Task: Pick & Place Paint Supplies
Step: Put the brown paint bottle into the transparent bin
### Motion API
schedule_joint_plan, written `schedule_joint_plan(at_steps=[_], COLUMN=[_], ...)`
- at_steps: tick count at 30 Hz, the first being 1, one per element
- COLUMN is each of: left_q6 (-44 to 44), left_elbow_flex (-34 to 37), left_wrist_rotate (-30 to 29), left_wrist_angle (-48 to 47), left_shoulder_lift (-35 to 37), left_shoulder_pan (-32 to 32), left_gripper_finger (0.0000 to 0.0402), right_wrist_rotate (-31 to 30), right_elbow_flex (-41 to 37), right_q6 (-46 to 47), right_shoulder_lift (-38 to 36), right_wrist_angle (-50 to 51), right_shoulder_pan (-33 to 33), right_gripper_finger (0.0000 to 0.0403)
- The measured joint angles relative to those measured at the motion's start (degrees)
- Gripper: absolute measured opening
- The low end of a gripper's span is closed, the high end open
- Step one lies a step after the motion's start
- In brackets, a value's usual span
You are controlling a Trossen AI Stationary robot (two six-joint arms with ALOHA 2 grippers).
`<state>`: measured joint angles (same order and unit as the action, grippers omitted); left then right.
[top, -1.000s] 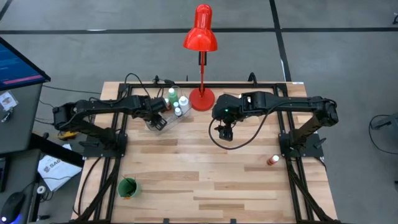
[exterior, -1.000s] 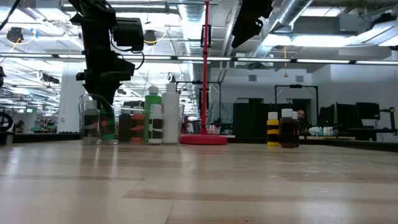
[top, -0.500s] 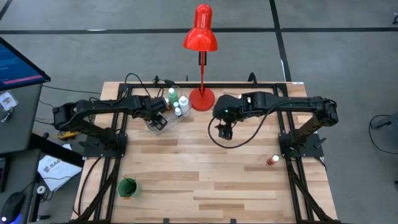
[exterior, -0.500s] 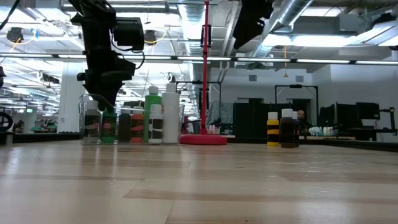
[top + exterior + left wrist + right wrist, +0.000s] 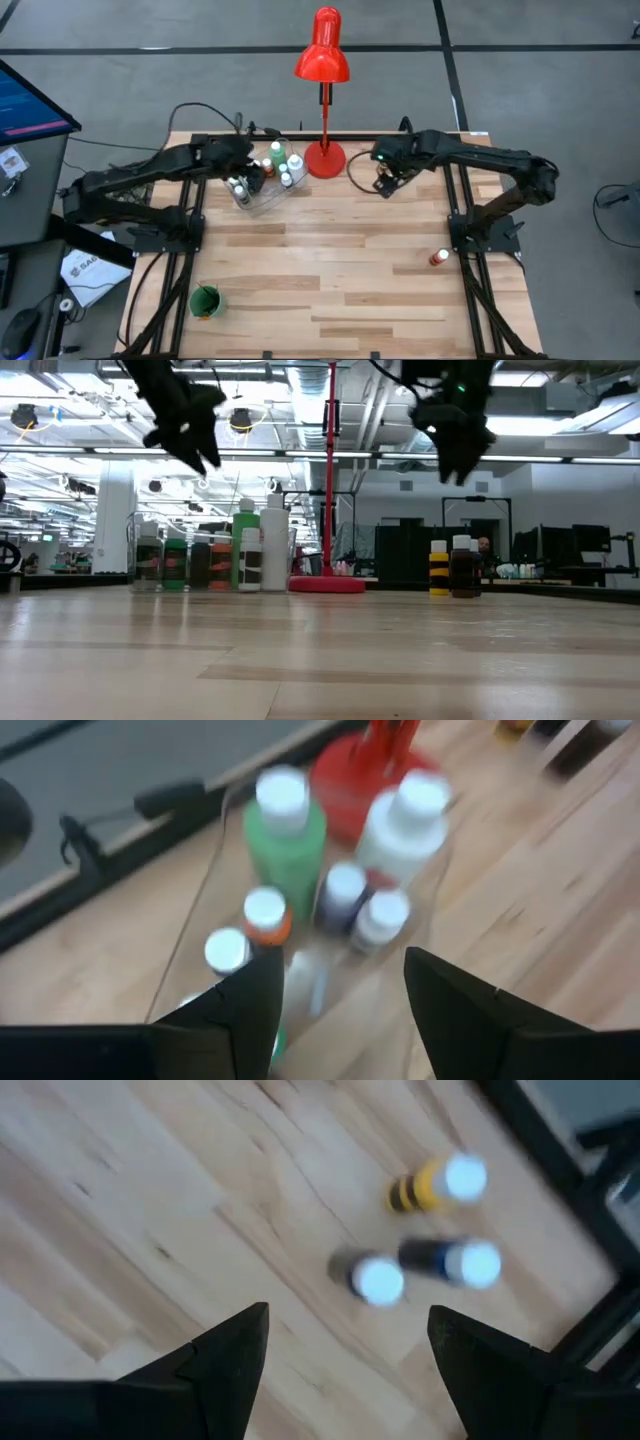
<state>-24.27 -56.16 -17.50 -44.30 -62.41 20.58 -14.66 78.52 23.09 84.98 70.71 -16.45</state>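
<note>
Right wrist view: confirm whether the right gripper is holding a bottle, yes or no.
No. The right gripper is open and empty, its dark fingers apart above three white-capped bottles standing on the wooden table.

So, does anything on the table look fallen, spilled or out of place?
One small red bottle stands upright near the table's right edge, far from the clear container that holds most bottles. Three bottles stand loose under the right gripper. Nothing is spilled.
</note>
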Motion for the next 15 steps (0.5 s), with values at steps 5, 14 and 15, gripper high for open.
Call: schedule_joint_plan(at_steps=[5,14,15], left_q6=[0.0,-0.1,-0.1], left_elbow_flex=[0.0,0.0,0.0], left_wrist_rotate=[0.1,0.3,0.3], left_wrist_angle=[3.4,6.3,6.4], left_shoulder_lift=[6.1,11.7,11.9], left_shoulder_pan=[0.0,0.0,0.0], left_gripper_finger=[0.02,0.02,0.02], right_wrist_rotate=[1.6,0.8,0.5], right_elbow_flex=[-15.2,-37.6,-39.4], right_q6=[5.7,11.5,12.1], right_shoulder_lift=[-7.7,-14.1,-14.0], right_wrist_angle=[-8.4,-31.2,-34.2], right_shoulder_pan=[-1.3,0.8,0.9], right_gripper_finger=[0.027,0.027,0.027])
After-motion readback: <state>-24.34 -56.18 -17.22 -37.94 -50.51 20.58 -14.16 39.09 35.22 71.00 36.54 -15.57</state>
